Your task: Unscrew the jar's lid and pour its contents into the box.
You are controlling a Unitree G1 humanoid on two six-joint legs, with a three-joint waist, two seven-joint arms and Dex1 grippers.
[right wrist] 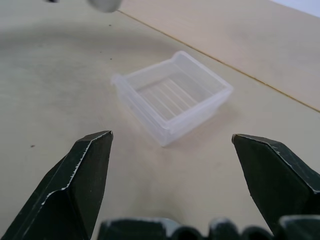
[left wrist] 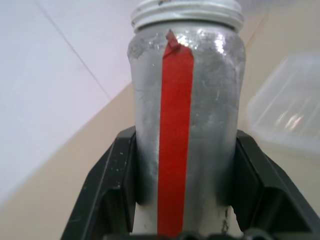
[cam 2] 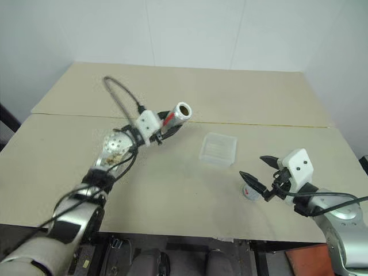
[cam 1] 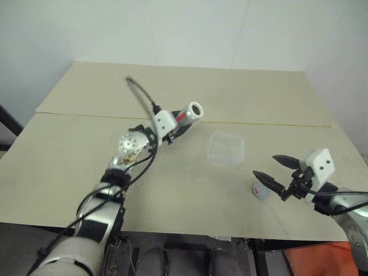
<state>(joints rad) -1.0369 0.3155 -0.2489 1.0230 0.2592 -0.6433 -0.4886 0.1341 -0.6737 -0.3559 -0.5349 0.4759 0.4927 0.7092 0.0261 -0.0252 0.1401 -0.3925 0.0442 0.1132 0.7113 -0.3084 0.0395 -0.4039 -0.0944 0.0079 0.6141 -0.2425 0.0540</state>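
Nearest, right pincer spread wide, empty, held above the bench. Just beside its lower fingertip, on the bench: lid. Beyond it, well clear of both pincers: box, flat on the bench. Farther left, left pincer clamped shut on jar, uncapped, tipped partway, mouth toward the box.

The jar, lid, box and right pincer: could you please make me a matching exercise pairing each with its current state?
Things:
1. jar
2. lid
3. box
4. right pincer

States:
A. open, holding nothing
B. lying on the table beneath the right pincer
C. uncapped, tilted, gripped by the left pincer
D. clear, on the table

Pairs: 1-C, 2-B, 3-D, 4-A
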